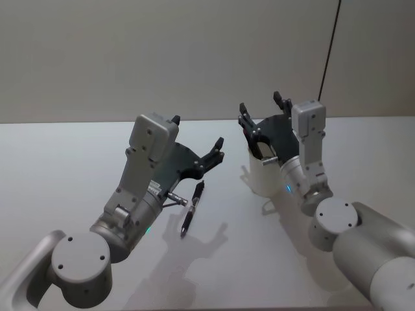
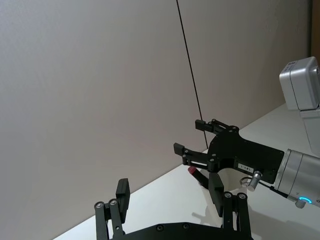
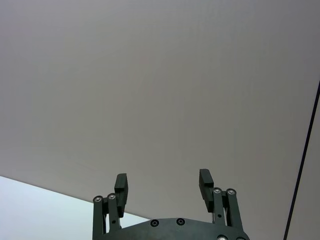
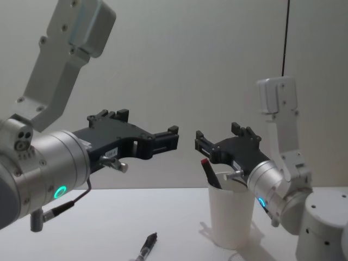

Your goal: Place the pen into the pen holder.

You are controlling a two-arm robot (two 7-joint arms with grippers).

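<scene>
A black pen (image 1: 192, 207) lies on the white table, also low in the chest view (image 4: 147, 246). My left gripper (image 1: 200, 133) hangs open above and just behind it, holding nothing (image 4: 157, 133). The pen holder, a white paper cup (image 1: 264, 175), stands to the right (image 4: 231, 217). A red-tipped pen (image 4: 209, 173) leans inside it. My right gripper (image 1: 260, 102) is open over the cup's rim, with nothing between its fingers (image 4: 216, 133). The left wrist view has its own open gripper (image 2: 169, 187) and the right gripper (image 2: 189, 136) beyond. The right wrist view has its open gripper (image 3: 163, 180) facing the wall.
The white table (image 1: 65, 162) runs back to a plain grey wall. A thin black cable (image 1: 331, 45) hangs down the wall behind the right arm. Bare tabletop lies left of and in front of the pen.
</scene>
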